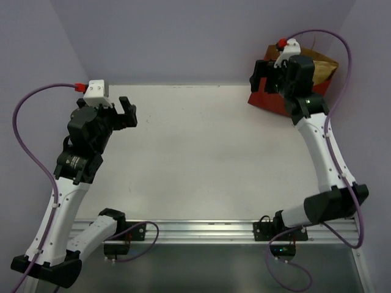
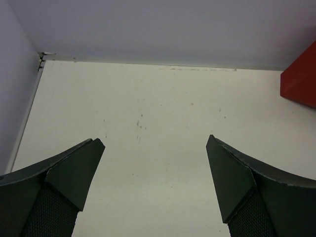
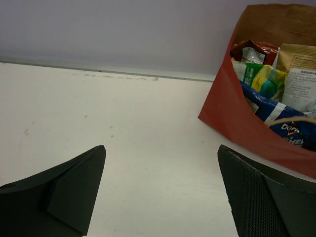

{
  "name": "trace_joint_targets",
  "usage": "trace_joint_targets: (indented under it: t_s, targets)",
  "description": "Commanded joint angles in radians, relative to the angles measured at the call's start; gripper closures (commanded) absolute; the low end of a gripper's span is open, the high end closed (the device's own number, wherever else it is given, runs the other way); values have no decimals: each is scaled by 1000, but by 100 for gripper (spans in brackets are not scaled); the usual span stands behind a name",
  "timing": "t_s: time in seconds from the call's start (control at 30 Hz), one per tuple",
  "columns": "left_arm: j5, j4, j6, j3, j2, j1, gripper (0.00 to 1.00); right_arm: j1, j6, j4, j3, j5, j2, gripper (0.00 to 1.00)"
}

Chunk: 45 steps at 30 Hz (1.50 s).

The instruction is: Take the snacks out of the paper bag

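Observation:
The paper bag lies at the table's far right corner, brick-red outside, tan inside, its mouth open. The right wrist view shows the paper bag holding the snacks: a blue chip bag, a yellow-green packet, a red packet and a tan bag. My right gripper is open and empty, above the table just left of the bag; in its own view the right gripper has the jaws wide apart. My left gripper is open and empty at the far left, and in its own view the left gripper sees only a red bag corner.
The white table has a back wall along its far edge and a side wall at the left. A metal rail runs along the near edge between the arm bases. Purple cables loop beside both arms.

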Motion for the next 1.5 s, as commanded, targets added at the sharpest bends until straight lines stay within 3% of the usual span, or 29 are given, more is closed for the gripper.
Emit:
trace_joint_targets:
  t_s: [0.0, 0.27, 0.57, 0.67, 0.73, 0.77, 0.87, 0.9, 0.93, 1.13, 1.33, 1.47]
  targets:
    - [43, -6, -24, -13, -15, -5, 0, -80, -71, 12, 165, -8, 190, 1]
    - [18, -15, -11, -59, -32, -5, 0, -160, -206, 10, 455, 22, 505, 3]
    - [14, -35, -7, -46, -21, -5, 0, -191, -251, 13, 513, -76, 699, 24]
    - [20, -52, -11, -43, -24, -5, 0, -191, -265, 28, 487, -118, 700, 37]
    - [21, -60, -11, -49, -30, -5, 0, -189, -268, 15, 485, -135, 699, 53]
    - [21, -63, -11, -54, -33, -5, 0, -186, -277, 5, 483, -147, 696, 68]
    - [29, -63, -13, -54, -41, -5, 0, -166, -289, -5, 436, -136, 648, 87]
    - [31, -61, -13, -54, -42, -5, 0, -144, -291, -2, 416, -106, 627, 97]
    - [34, -61, -13, -53, -47, -5, 0, -128, -294, 16, 390, -89, 578, 100]
    - [26, -69, -8, -37, -59, -5, 0, 42, -251, -17, 255, 95, 447, 100]
    - [31, -112, -2, 15, -44, -7, 0, 274, 0, -114, 161, 199, 372, 100]
    - [32, -126, 7, 46, -39, -7, 0, 401, 185, -217, 227, 186, 392, 100]
